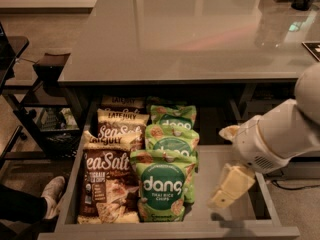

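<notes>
The front Dang chip bag (pixel 162 191) is stood upright at the front of the open drawer (pixel 207 164), just left of the gripper (pixel 222 196). The gripper is held over the bare right part of the drawer floor, apart from the bag, and it is wide open. More green bags are lined up behind, and brown sea-salt bags (pixel 106 184) are ranged along the left under the grey table top (pixel 190 34).

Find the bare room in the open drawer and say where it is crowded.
Bare drawer floor lies between the green bags and the right wall; the gripper hangs over it. Brown bags and green ones pack the left half.
</notes>
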